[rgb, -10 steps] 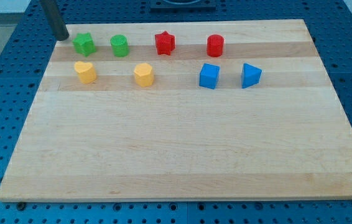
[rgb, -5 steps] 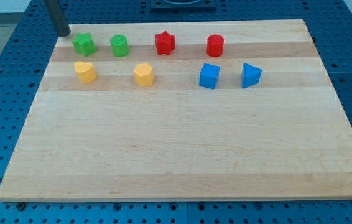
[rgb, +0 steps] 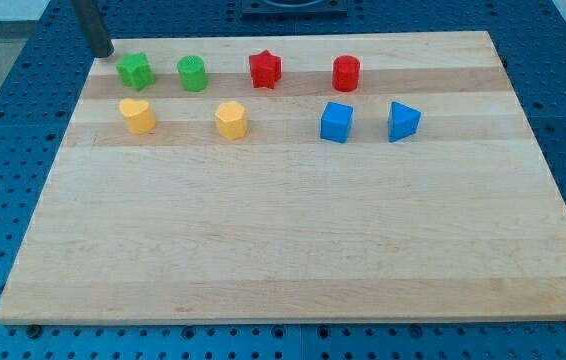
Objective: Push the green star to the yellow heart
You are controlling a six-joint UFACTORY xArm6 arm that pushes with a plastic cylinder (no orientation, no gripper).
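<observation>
My tip [rgb: 105, 54] sits in the upper left of the frame, at the top left corner of the counter [rgb: 293, 250], just up and left of the green star [rgb: 135, 71] and not touching it. There is no hand on this arm, only the bare rod, so nothing can open, close or grip; all it can do is push. The green star lies at the left end of the top row, and the yellow heart [rgb: 137, 115] sits directly below it, near but apart. A green cylinder [rgb: 192, 72] stands just to the star's right. Further right are a red star [rgb: 265, 68] and a red cylinder [rgb: 346, 72], with a yellow hexagon [rgb: 231, 119], a blue cube [rgb: 336, 122] and a blue wedge-like block [rgb: 402, 121] in the lower row. To do this well, I judge the tip should move to the star's top side, centred over it, then push straight down the frame so the star slides squarely into the heart without spinning away.
</observation>
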